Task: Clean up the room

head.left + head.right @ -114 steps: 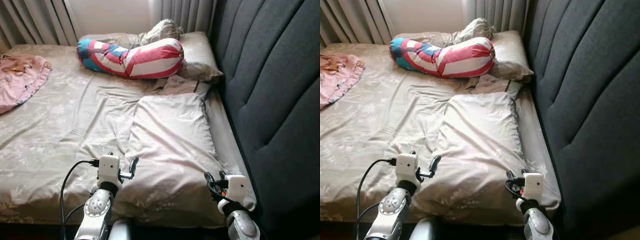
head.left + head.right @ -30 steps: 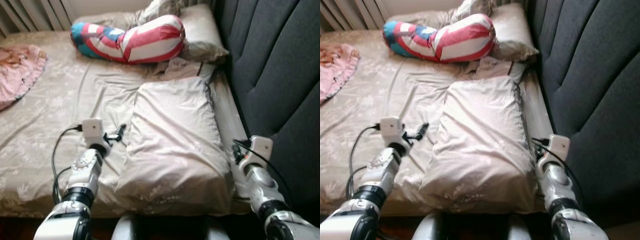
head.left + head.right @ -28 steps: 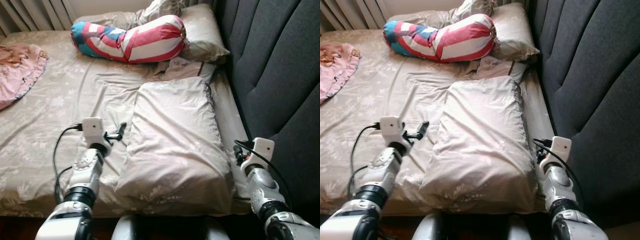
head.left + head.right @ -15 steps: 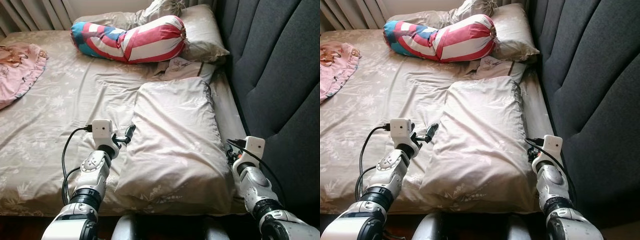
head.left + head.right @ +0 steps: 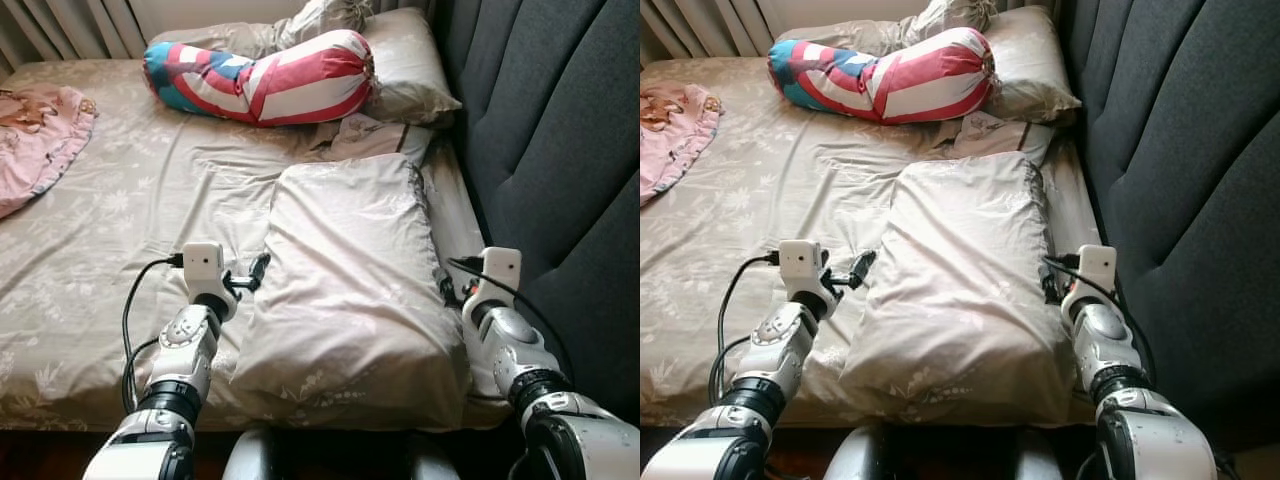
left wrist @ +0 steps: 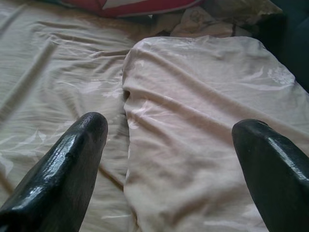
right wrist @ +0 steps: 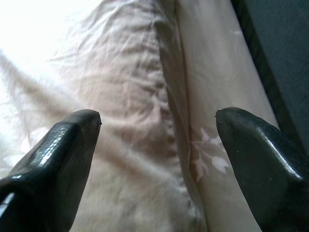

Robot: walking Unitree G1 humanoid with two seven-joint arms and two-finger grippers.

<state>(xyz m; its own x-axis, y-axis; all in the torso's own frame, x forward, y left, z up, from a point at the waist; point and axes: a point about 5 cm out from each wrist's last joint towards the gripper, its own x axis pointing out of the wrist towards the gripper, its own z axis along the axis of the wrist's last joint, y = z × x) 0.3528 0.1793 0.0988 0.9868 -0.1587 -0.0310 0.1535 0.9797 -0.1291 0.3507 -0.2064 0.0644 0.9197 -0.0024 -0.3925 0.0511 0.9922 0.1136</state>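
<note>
Both arms have closed in, left gripper (image 6: 169, 145) and right gripper (image 7: 157, 140) spread wide, straddling the pillow's (image 5: 350, 270) edges.

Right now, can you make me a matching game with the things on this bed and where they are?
Things:
1. striped bolster
2. pink blanket
3. big pillow
4. left gripper

Places:
A. far left edge of the bed
B. between the two grippers
C. at the pillow's left edge, open
D. far end of the bed, by the curtains

Pairs: 1-D, 2-A, 3-B, 4-C
</note>
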